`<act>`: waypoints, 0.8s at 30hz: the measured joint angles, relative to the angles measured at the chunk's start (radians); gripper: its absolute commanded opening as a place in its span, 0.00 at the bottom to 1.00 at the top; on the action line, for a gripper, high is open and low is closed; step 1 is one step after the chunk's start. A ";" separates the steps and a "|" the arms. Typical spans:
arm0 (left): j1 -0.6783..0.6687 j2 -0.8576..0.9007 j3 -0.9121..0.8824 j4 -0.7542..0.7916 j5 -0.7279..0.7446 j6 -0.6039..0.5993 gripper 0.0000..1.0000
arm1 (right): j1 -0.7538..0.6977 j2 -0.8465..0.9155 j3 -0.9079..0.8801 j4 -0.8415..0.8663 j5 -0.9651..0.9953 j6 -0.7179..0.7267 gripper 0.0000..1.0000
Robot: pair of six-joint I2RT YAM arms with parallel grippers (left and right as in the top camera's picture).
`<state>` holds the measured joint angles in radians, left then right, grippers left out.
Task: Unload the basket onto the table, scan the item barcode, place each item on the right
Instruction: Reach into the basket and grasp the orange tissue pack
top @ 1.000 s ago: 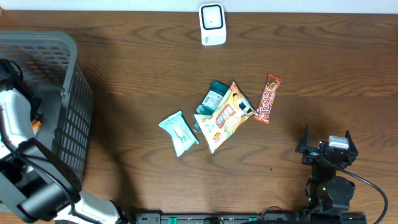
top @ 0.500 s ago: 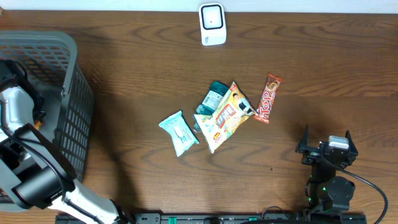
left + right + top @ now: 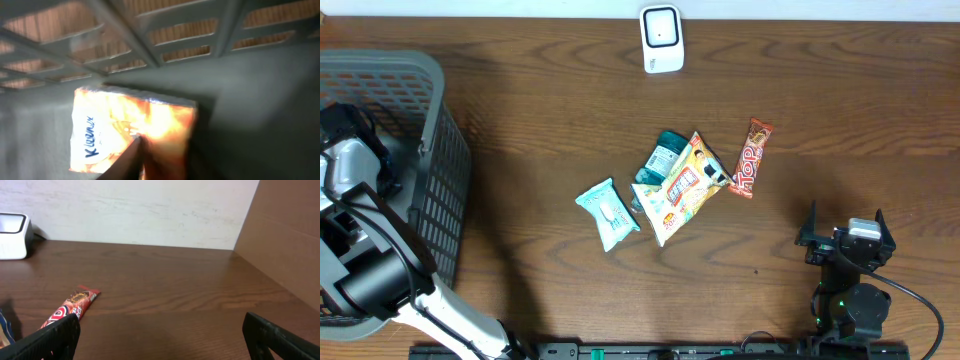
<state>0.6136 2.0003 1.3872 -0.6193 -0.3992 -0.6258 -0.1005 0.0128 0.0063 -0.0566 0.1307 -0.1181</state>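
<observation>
A grey plastic basket [image 3: 445, 190] stands at the left edge of the dark wooden table [image 3: 870, 110]. Near the table's middle lies a yellow snack bag [image 3: 680, 192] overlapping a teal pouch [image 3: 665, 155], with a pale blue packet [image 3: 607, 213] just beside it on the left and a red Top bar [image 3: 751, 158] just beside it on the right. A brown cardboard panel [image 3: 290, 235] rises at the table's right end, against the white wall [image 3: 150, 210].

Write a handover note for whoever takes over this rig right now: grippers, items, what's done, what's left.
Left gripper: inside the grey basket, over the orange Kleenex pack; grip unclear.
Right gripper: open, empty, at the near right of the table.
Items: red bar, yellow snack bag, light teal packet, dark teal packet mid-table; white scanner at the far edge.
Done: nothing at the scanner.
Left: bring a barcode to the scanner.
</observation>
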 measured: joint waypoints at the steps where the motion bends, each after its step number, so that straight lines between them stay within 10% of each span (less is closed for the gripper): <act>1: 0.000 0.000 0.000 0.000 -0.001 0.001 0.08 | 0.000 0.000 0.000 0.000 0.000 0.000 0.99; 9: 0.000 0.000 0.001 -0.014 -0.023 0.055 0.08 | 0.000 0.000 0.000 0.000 0.000 0.000 0.99; 14: 0.001 0.000 0.000 -0.030 -0.038 0.080 0.68 | 0.000 0.000 0.000 0.000 0.000 0.000 0.99; 24: 0.031 0.000 0.000 -0.026 -0.048 0.084 0.69 | 0.000 0.000 0.000 0.000 0.000 0.000 0.99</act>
<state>0.6445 2.0003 1.3872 -0.6449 -0.4473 -0.5415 -0.1005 0.0128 0.0063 -0.0566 0.1307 -0.1184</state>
